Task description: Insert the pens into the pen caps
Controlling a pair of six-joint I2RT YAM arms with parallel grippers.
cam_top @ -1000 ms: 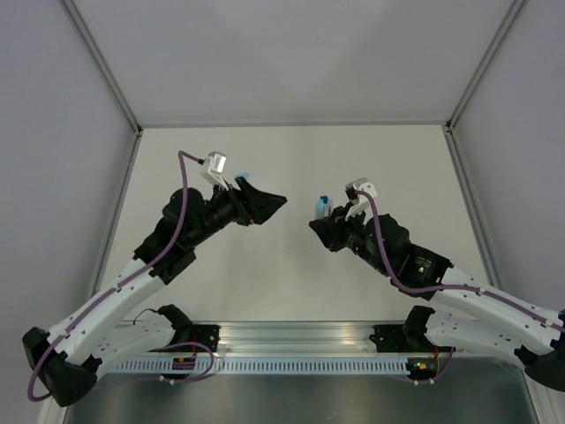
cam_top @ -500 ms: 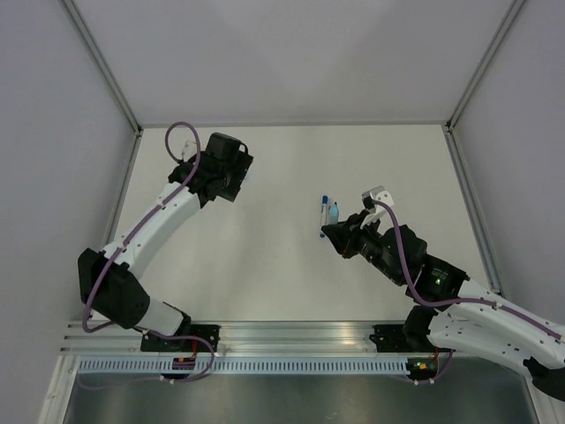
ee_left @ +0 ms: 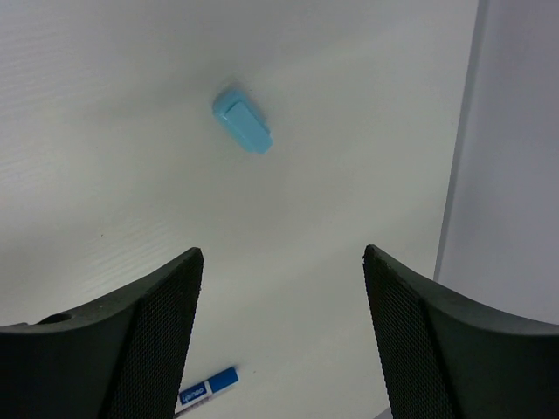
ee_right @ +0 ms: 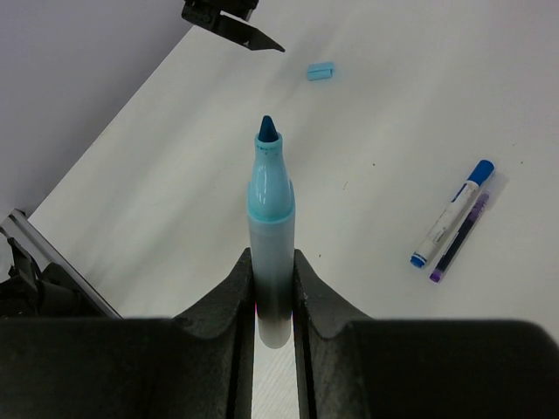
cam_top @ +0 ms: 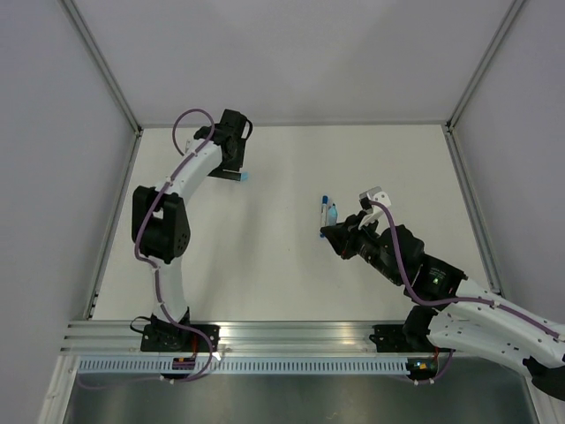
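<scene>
My right gripper (ee_right: 272, 253) is shut on a light blue pen (ee_right: 271, 201), its bare dark tip pointing away from the wrist. From above, that gripper (cam_top: 328, 231) is right of the table's middle, with the held pen (cam_top: 333, 213) sticking out of it. A light blue pen cap (ee_left: 243, 122) lies on the table at the back left. My left gripper (ee_left: 281, 253) hangs open just short of the cap, with nothing between its fingers. From the top view, the left gripper (cam_top: 235, 166) is right beside the cap (cam_top: 246, 176). The same cap (ee_right: 320, 71) shows far ahead in the right wrist view.
A white pen with blue ends (ee_right: 454, 214) and a thin purple one (ee_right: 458, 236) lie side by side on the table near my right gripper. From above they are the pair of pens (cam_top: 323, 210). The enclosure's back wall (ee_left: 515, 175) stands close to the left gripper.
My left arm has swung out and reached to the back left, ending over the light blue cap, its jaws slightly narrower. The right arm sank a little, then held still with its pen.
</scene>
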